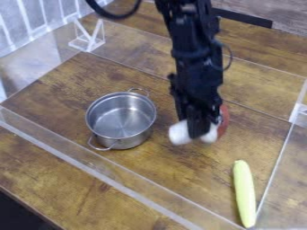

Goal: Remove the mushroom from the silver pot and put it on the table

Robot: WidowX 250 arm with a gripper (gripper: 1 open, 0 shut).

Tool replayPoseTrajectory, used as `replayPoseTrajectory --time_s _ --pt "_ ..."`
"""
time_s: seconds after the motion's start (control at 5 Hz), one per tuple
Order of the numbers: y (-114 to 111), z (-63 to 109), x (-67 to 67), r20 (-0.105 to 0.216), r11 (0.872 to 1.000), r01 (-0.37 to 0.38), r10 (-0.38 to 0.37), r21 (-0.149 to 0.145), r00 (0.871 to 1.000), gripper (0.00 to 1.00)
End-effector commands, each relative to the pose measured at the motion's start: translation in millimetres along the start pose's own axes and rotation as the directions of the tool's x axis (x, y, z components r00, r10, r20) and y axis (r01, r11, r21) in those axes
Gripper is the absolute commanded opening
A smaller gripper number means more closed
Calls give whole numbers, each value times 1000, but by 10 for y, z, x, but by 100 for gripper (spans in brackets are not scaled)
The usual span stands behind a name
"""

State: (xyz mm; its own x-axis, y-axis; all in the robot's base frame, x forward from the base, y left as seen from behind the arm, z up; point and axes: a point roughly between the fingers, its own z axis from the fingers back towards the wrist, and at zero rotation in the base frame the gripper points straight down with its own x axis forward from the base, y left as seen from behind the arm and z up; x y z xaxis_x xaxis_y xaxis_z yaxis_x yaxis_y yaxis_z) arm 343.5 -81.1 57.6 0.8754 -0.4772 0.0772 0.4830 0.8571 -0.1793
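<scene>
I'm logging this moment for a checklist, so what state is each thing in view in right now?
silver pot: upright on the table, empty.
mushroom: out of the pot, gripped between the fingers, low over the wood to the pot's right; blur hides whether it touches.
gripper: pointing down, shut on the mushroom.
yellow-green stick toy: lying flat near the front right corner, untouched.
table: bears the pot and the stick toy.

The surface [72, 99] is dark brown wood with visible grain. The silver pot [121, 119] gleams a shiny grey, and the black hand [197, 126] carries the mushroom [182, 134], white-stemmed with a reddish cap. A yellow-green stick toy [245, 192] lies pale against the planks.
</scene>
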Motion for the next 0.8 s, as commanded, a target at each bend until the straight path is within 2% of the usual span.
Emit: replayPoseTrajectory --time_s 0.0,0.2,0.6 --pt "-28 302 169 43 999 44 -45 18 998 0" --pt "-60 331 152 22 997 72 -73 8 997 0" --pt "-91 232 146 -10 995 94 -94 -18 996 0"
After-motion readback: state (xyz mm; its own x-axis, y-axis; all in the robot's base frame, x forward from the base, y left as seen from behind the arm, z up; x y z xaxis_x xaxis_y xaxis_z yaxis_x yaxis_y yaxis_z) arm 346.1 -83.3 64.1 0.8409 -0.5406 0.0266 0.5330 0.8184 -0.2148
